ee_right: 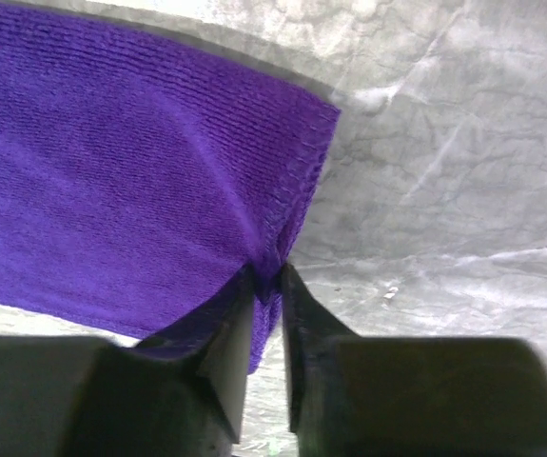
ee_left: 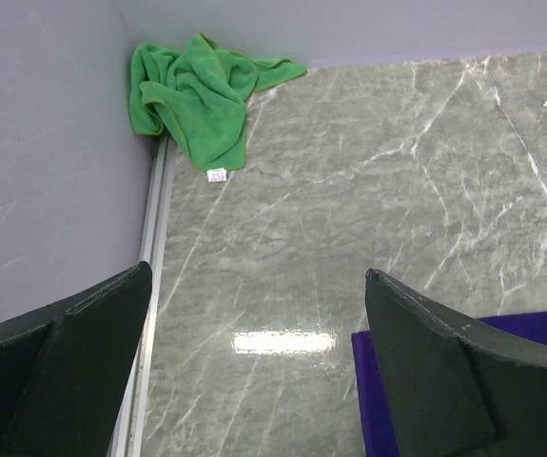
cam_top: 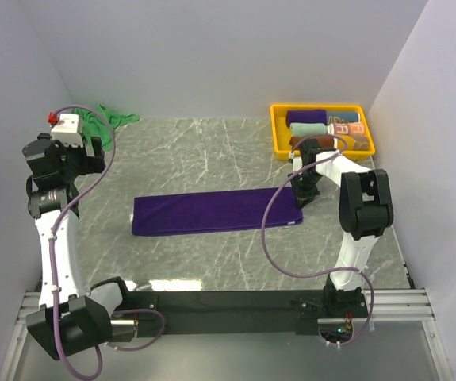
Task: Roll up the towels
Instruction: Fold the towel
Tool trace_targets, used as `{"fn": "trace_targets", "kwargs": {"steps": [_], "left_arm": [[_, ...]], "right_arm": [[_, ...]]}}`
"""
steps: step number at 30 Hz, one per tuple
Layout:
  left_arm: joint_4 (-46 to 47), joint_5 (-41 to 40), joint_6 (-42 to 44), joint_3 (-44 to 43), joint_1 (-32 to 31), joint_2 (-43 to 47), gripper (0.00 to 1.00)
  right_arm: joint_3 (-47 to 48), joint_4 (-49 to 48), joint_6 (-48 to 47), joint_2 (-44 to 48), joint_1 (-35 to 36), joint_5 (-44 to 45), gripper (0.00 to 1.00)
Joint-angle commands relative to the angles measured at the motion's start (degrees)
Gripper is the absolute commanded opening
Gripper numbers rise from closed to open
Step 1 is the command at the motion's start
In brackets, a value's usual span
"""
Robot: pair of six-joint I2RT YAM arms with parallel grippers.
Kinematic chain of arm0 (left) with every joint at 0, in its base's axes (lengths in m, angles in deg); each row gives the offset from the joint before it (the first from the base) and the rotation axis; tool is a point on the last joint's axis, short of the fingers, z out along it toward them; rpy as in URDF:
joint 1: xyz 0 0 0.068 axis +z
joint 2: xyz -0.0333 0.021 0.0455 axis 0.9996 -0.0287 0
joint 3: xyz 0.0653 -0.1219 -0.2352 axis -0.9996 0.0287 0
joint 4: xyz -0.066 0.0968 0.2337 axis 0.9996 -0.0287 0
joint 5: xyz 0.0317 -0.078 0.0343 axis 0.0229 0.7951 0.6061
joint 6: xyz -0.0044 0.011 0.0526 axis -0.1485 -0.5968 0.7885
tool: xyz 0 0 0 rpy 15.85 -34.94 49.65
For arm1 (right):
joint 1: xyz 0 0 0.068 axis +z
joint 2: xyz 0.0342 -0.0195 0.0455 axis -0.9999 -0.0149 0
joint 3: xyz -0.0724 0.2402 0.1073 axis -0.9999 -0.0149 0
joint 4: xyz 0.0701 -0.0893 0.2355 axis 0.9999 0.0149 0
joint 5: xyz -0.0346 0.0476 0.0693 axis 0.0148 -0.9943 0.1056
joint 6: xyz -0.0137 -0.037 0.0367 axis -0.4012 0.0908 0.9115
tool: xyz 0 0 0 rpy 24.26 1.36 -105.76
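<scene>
Purple one first: your dark purple cloth towel (cam_top: pixel 216 213) is laid flat as one long strip across the middle of the grey marble-look tabletop (cam_top: pixel 212 151). Its long side runs left to right, and no roll is started yet. The right wrist view shows a fine ribbed weave and a stitched hem.

Your right gripper (ee_right: pixel 268 284) is clamped on that hem at the towel's right short end. The fingers are nearly together with a fold of cloth pinched between them, and the fabric puckers up toward the pinch.

Your bright green cloth towel (ee_left: pixel 202 95) is a crumpled heap in the far left corner, up against the walls. Its small white tag (ee_left: pixel 217 174) lies on the table at the heap's near edge. It's well apart from the purple one.

Your left gripper (ee_left: pixel 254 381) hangs over the left side of the table with its jaws spread wide, gripping nothing. The purple towel's left end peeks in by its right finger.

Count-wise you've got two loose towels (one purple, one green), two arms, and one yellow plastic tray (cam_top: pixel 319 107) in the far right corner, just behind the right gripper. There are rolled cloths (cam_top: pixel 307 117) packed in the tray: a purple one, a pale teal one, a red-and-white patterned one and something darker in front. I can't get a clean number on those.
</scene>
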Motion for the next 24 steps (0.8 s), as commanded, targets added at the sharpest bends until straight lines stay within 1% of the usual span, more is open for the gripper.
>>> {"fn": "trace_targets", "kwargs": {"steps": [1,2,3,4,5,8,12,17,20,23,24], "left_arm": [[2.0,-1.8,-0.8,-0.6,0.1,0.8,0.99],[1.9,-1.8,-1.2,-0.7,0.1,0.6,0.99],[1.9,-1.9,-1.3,-1.0,0.2,0.4,0.99],[1.5,-1.9,-1.6,-1.4,0.1,-0.3,0.99],[1.0,-2.1,-2.1,-1.9,0.1,-0.7,0.99],[-1.2,-1.3,-2.9,-3.5,0.1,-2.3,0.99],[-6.2,-0.4,-5.0,-7.1,0.1,-5.9,1.0],[-11.8,0.4,-7.9,-10.1,0.2,-11.3,1.0],[-14.8,1.9,-8.4,-12.2,0.2,-14.0,0.99],[-15.0,2.0,-9.0,-11.7,0.1,-14.7,0.99],[-14.8,2.0,-9.2,-11.5,0.1,-14.7,1.0]], "right_arm": [[-0.8,-2.1,0.9,-2.4,0.7,0.4,0.21],[-1.0,-2.0,0.9,-2.5,0.7,0.3,0.17],[-1.1,-1.5,0.7,-2.6,0.6,0.3,0.08],[-1.1,-1.2,0.2,-2.5,0.2,1.0,0.03],[-1.7,-1.0,-0.2,-1.9,-0.2,1.4,0.0],[-1.7,-0.7,-2.2,1.0,-3.5,3.3,0.0],[1.0,2.1,-5.2,4.7,-4.8,4.7,0.0],[3.2,4.0,-6.0,7.3,-2.2,4.8,0.0],[3.4,5.7,-5.8,8.7,0.7,2.0,0.0],[3.1,6.4,-5.3,10.5,4.5,-0.4,0.0],[3.1,6.7,-4.7,11.1,5.3,-2.5,0.0]]}}
